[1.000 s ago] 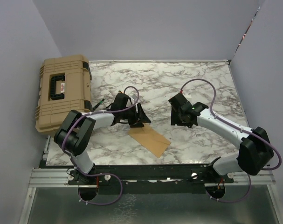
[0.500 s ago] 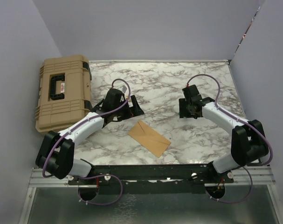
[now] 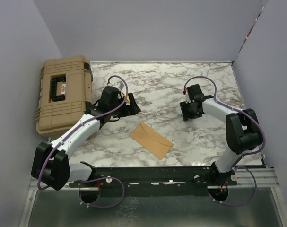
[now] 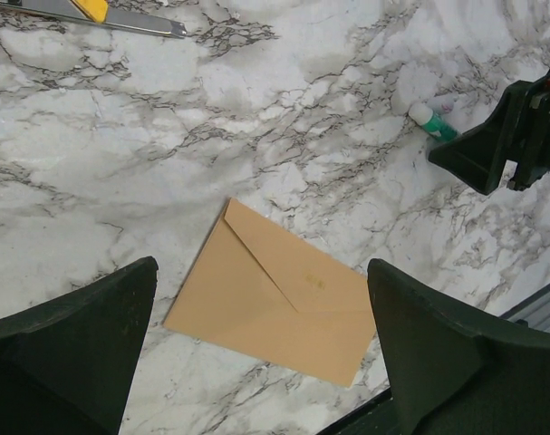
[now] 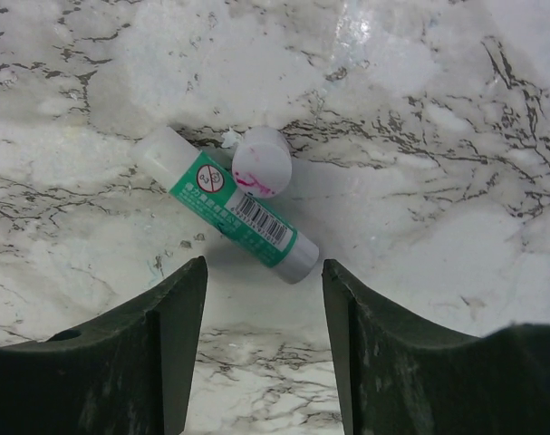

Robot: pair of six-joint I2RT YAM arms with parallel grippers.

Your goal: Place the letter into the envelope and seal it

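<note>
Envelope [image 3: 151,140] lies flat on the marble table [image 3: 181,80], flap side up with the pointed flap folded down, turned at a slant. In the top view it sits at about 5 o'clock from the left jaws and about 8 o'clock from the right jaws, apart from both. The left arm [image 3: 82,130] holds its jaws spread wide and empty above the table; in its wrist view the envelope [image 4: 284,304] shows low in the gap between the two dark fingers [image 4: 75,353], touching neither.

The right arm [image 3: 219,111] holds its jaws partly apart, gripping nothing, over a green-and-white glue stick [image 5: 229,217] lying on its side with its loose white cap [image 5: 262,162] touching it at 1 o'clock.

The envelope's nearest corner, at 6 o'clock, comes close to the table's front edge. Bare marble opens around it at 12, 3 and 9 o'clock. A tan tool case [image 3: 65,99] stands at the table's left edge, well apart at 10 o'clock, and a yellow-and-grey hand tool [image 4: 102,11] lies beyond the envelope at 11 o'clock in the left wrist view.
</note>
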